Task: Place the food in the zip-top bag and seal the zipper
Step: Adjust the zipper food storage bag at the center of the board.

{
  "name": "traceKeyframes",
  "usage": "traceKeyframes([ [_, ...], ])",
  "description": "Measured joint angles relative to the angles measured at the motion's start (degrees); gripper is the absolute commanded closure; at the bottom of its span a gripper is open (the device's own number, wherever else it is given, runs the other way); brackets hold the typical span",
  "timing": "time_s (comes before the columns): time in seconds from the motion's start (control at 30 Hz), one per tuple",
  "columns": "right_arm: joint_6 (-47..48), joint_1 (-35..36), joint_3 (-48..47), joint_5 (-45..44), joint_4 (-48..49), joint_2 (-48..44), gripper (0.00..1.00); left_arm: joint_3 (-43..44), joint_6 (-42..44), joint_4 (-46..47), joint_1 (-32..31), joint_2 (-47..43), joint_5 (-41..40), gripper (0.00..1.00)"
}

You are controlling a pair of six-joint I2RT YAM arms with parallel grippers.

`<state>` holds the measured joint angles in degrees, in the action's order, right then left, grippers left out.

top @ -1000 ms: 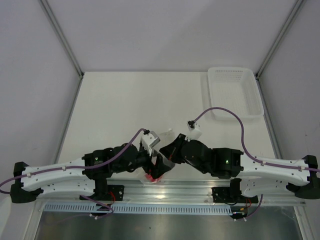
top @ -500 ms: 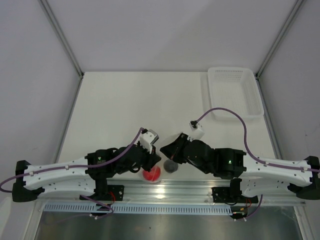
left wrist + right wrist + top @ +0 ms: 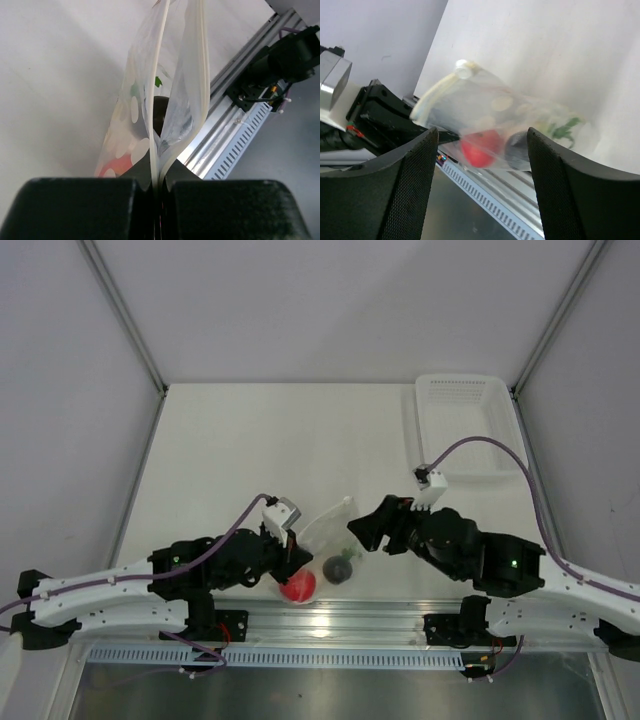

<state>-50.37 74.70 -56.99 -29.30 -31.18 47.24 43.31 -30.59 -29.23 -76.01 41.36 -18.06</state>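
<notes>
Left wrist view: the left gripper (image 3: 157, 184) is clamped tight on one end of the clear crinkly zip-top bag (image 3: 131, 115), with its two black fingers pressed together over the thin press-seal zipper strip (image 3: 202, 70). Beyond the pinch the two halves of that strip part and run off separately, so the mouth gapes along most of its length. The right gripper (image 3: 481, 137) has its jaws wide apart with nothing between them. In the top external view it sits near the bag's far end, apparently clear of the plastic. Through the plastic, the red round toy tomato (image 3: 480, 148) and the small dark purplish-black ball (image 3: 519, 150) lie side by side low in the bag. The white toy radish (image 3: 564, 129) shows only by its green leaves beside the ball. The bag hangs from the left gripper between the two arms, close to the aluminium rail (image 3: 400, 615) at the near edge. The white ribbed plastic basket (image 3: 470, 425) sits at the far right corner, well apart. Assessment: loading is judged complete, since all three items appear inside. Sealing is outstanding, with only the gripped end pressed shut, and the strip needs closing along its whole run
</notes>
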Motion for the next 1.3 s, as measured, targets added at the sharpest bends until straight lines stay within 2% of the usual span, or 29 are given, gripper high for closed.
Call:
traceKeyframes([
  [0.23, 15.72, -5.68, 6.51, 8.59, 0.70, -15.89, 0.28, -0.02, 0.28, -0.35, 0.13, -4.59, 5.22, 1.00],
  [0.33, 21.27, -7.32, 8.63, 14.84, 3.43, -18.56, 0.30, -0.02, 0.96, 0.07, 0.44, -6.40, 8.94, 0.99],
  [0.63, 34.88, -10.38, 9.16, 30.34, 7.87, -10.23, 0.34, -0.02, 2.40, 2.21, 0.98, -8.76, 19.23, 1.00],
  [0.9, 38.25, -19.96, 8.52, 51.56, 11.47, -6.84, 0.40, -0.35, 3.28, 3.91, 0.98, -8.46, 24.94, 0.99],
  [1.03, 38.40, -21.22, 8.52, 60.50, 13.79, -6.75, 0.41, -0.46, 3.74, 4.74, 0.98, -8.11, 27.06, 1.00],
  [1.17, 38.25, -21.92, 8.52, 66.29, 15.43, -6.80, 0.49, -0.85, 3.89, 5.22, 0.98, -8.11, 28.06, 0.99],
  [1.27, 37.92, -22.56, 8.52, 69.26, 16.39, -6.62, 0.63, -1.33, 4.15, 5.66, 0.98, -8.11, 28.81, 0.99],
  [1.3, 37.66, -22.71, 8.52, 69.88, 16.57, -6.56, 0.76, -1.38, 4.17, 5.66, 0.98, -8.09, 28.92, 0.99],
])
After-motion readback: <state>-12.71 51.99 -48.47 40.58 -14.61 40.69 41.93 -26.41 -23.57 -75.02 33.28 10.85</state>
